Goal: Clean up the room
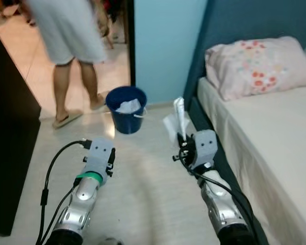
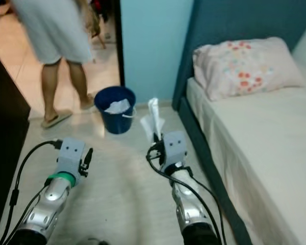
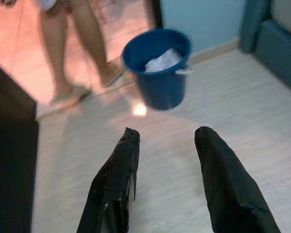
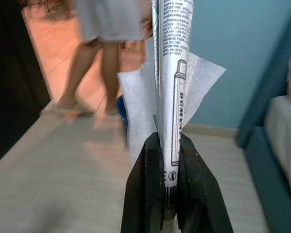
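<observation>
Lying pale, floor (image 1: 143, 184) between bed (image 1: 275, 148) and blue bucket (image 1: 126, 109)

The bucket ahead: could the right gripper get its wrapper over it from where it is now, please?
Probably not yet. The right gripper, shut on the wrapper, sits short of the bucket and to its right. Bare floor lies between, so nothing blocks a step closer.

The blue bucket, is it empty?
No, the bucket on the floor already holds crumpled white paper, visible inside its rim in the left wrist view.
</observation>
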You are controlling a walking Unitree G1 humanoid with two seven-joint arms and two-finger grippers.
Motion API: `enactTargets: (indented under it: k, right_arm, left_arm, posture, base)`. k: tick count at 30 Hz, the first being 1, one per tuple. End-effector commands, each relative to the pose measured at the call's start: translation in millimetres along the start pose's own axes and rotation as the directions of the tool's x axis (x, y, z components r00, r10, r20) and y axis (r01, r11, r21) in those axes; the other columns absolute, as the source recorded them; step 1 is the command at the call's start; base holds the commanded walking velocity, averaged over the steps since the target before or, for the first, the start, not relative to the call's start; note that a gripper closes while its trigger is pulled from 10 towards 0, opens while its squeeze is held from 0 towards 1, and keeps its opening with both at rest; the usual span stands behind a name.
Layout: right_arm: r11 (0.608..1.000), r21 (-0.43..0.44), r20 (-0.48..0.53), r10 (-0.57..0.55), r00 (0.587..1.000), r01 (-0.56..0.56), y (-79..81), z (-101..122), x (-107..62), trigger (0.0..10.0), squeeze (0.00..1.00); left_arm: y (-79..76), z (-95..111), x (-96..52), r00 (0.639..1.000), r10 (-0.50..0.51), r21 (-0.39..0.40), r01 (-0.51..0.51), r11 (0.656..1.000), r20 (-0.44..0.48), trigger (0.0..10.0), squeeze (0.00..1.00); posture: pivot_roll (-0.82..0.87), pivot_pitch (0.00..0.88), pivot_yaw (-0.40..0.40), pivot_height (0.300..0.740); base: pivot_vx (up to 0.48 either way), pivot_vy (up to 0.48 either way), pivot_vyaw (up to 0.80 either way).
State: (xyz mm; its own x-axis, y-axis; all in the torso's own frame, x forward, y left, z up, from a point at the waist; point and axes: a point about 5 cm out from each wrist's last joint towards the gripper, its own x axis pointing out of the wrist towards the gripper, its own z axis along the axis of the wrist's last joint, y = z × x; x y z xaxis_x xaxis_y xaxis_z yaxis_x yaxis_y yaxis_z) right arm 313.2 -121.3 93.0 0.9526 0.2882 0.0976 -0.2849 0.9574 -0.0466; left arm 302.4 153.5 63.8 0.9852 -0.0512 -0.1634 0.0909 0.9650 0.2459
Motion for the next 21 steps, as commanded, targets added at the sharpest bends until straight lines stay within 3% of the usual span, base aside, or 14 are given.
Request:
enactTargets:
  k: [1, 21]
  right_arm:
    - [1.0, 0.02, -0.012, -0.001, 1.0, 0.001, 2.2, -3.5, -2.1, 10.0, 0.0]
    - [1.0, 0.013, -0.014, 0.018, 1.0, -0.018, 3.5, -4.4, -1.4, 10.0, 0.0]
  left_arm:
    - [-0.3, -3.6, 0.3, 1.0, 0.003, 0.01, -0.002, 1.0, -0.013, 10.0, 0.0]
    - [0.4, -5.9, 3.1, 1.0, 0.006, 0.022, -0.006, 1.0, -0.009, 10.0, 0.0]
  posture:
    - [0.01, 0.035, 0.021, 0.74]
    - [0.01, 0.024, 0.024, 0.74]
  base:
    - [0.472, 0.0, 0.0]
    - [0.472, 0.0, 0.0]
